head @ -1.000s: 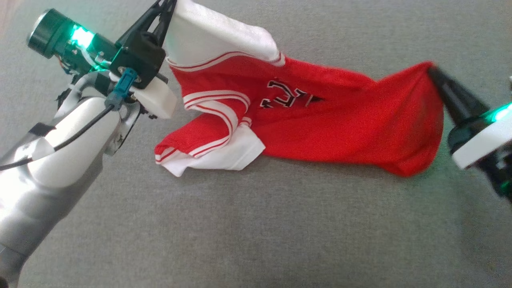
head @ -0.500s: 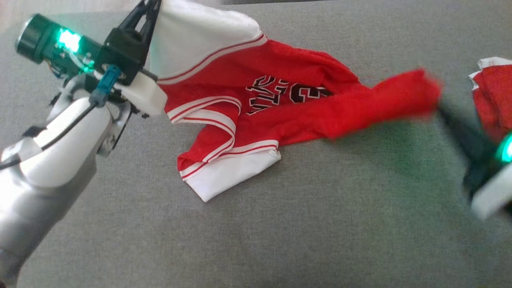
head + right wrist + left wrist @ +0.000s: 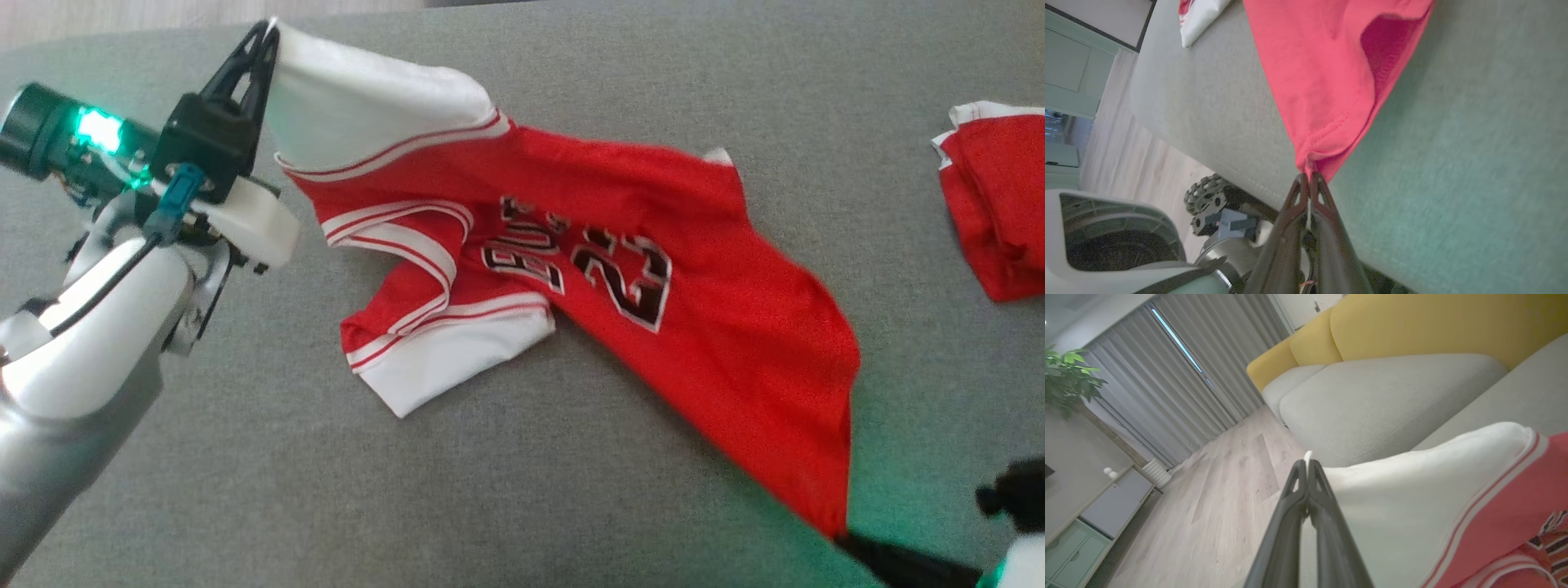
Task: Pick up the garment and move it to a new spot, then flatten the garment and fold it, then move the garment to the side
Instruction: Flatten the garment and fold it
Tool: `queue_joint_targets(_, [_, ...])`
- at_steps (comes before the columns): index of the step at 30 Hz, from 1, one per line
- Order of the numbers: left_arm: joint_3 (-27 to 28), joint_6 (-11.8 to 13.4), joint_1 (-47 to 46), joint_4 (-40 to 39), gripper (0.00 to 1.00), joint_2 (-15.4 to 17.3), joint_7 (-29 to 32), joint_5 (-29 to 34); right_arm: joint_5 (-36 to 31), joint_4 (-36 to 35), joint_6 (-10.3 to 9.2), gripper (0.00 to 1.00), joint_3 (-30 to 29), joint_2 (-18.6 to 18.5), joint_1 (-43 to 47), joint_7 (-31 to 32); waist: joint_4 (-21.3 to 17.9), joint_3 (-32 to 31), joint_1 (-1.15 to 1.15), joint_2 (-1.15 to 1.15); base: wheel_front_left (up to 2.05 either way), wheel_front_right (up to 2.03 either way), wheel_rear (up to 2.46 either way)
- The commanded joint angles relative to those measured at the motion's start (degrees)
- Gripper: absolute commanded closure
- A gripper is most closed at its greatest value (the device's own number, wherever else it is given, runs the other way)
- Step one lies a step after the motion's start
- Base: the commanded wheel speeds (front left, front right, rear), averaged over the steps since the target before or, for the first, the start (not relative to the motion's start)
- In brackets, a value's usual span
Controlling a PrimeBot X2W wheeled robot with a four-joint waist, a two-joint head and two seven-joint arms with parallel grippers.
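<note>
We judge this to be the flattening step: the red Bulls jersey [image 3: 653, 269] is stretched between both arms above the grey sofa seat [image 3: 522, 490], not yet laid flat.

The left tool [image 3: 268, 33] is pinched shut on the tip of a white sleeve, held up near the seat's far left corner. The right tool [image 3: 845, 539] is closed on a red hem corner, close to the seat's near edge on the right.

The jersey's long axis runs diagonally from that far left corner to the near right. The collar end points left, the hem points right, and the "23" print faces up. The other white sleeve rests on the seat, folded under.

Next, we think the right tool should let go of the hem corner, while the left keeps hold of the white sleeve. The tucked sleeve then needs spreading.

A second red garment [image 3: 992, 212] lies at the right edge, well apart.
</note>
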Motion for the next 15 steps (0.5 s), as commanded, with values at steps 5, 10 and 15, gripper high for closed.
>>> queue_joint_targets(5, [3.3,2.9,0.8,-3.8,1.00,6.4,4.9,-1.2,2.1,-0.2,-0.05,0.00,-1.8,-2.9,2.6,0.2,-0.2,0.6,0.00,0.00,0.00,0.00,0.00])
queue_joint_targets(10, [4.6,5.7,5.3,-9.5,1.00,11.6,7.6,-3.0,3.9,1.1,-0.05,0.00,-6.9,-2.8,1.5,-3.6,0.2,0.3,0.00,0.00,0.00,0.00,0.00])
queue_joint_targets(15, [5.9,9.2,10.6,-16.5,1.00,17.0,9.7,-5.1,3.5,2.8,-0.05,0.00,-11.2,-2.6,0.3,-7.4,1.7,0.0,0.00,0.00,0.00,0.00,0.00])
